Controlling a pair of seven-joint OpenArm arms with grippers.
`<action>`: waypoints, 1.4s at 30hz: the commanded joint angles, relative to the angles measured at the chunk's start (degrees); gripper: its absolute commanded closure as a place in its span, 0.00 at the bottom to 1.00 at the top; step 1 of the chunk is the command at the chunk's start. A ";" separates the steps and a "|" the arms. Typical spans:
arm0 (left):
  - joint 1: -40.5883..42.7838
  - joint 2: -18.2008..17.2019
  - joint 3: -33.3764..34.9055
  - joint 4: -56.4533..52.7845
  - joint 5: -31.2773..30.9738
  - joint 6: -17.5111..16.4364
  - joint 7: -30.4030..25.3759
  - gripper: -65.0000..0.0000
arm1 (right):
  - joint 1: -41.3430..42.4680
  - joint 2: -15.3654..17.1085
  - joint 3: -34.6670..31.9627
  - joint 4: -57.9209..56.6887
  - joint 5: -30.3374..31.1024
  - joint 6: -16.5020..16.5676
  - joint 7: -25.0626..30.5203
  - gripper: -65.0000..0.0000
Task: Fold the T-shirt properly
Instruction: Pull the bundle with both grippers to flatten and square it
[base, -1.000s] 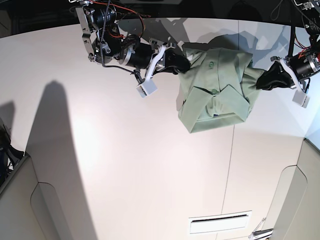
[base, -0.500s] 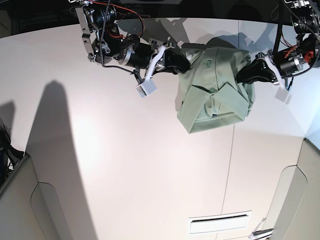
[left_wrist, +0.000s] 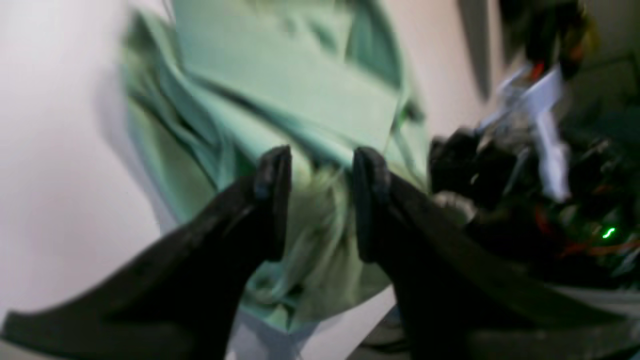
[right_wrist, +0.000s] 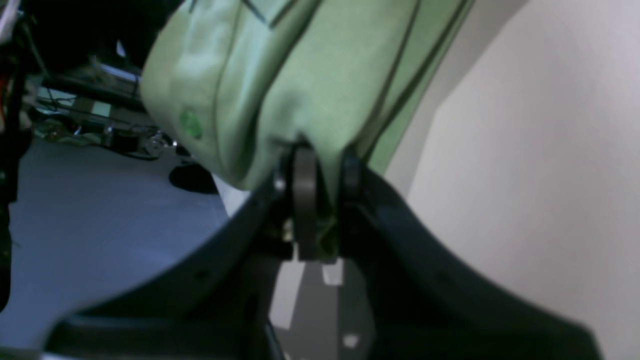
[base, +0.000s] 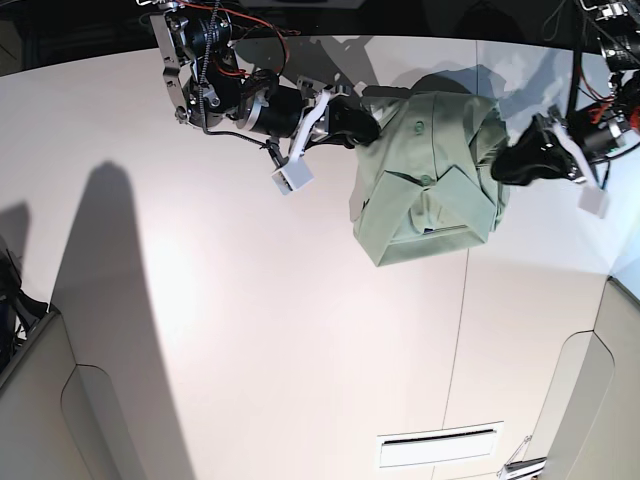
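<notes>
- Here shirt (base: 428, 178) lay bunched on table (base: 250, 330), at its far edge.
- Right gripper (right_wrist: 320, 172) clamped on shirt's edge.
- Left gripper (left_wrist: 320, 200) at shirt's other side, jaws apart, nothing held.

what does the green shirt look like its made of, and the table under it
Shirt: seems a soft thin knit, matte pale green; it sags, creases and bunches where the right gripper pinches it, and darker stitched seams run along its edges. Table: looks like a hard, smooth off-white laminate or painted board with a dull sheen and a thin panel joint; exact material unclear.
</notes>
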 joint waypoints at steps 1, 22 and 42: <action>-0.11 -0.79 -1.42 0.81 -3.17 -0.30 0.72 0.64 | 0.15 0.17 0.26 0.48 0.22 -0.44 -0.37 1.00; 2.05 1.90 6.21 0.81 -3.33 -0.30 5.68 0.54 | 0.15 0.17 0.26 0.48 0.22 -0.46 -0.37 1.00; 2.12 1.90 -3.50 0.81 -3.33 -0.30 4.00 1.00 | 0.13 0.48 0.50 0.48 0.20 -0.50 -1.05 1.00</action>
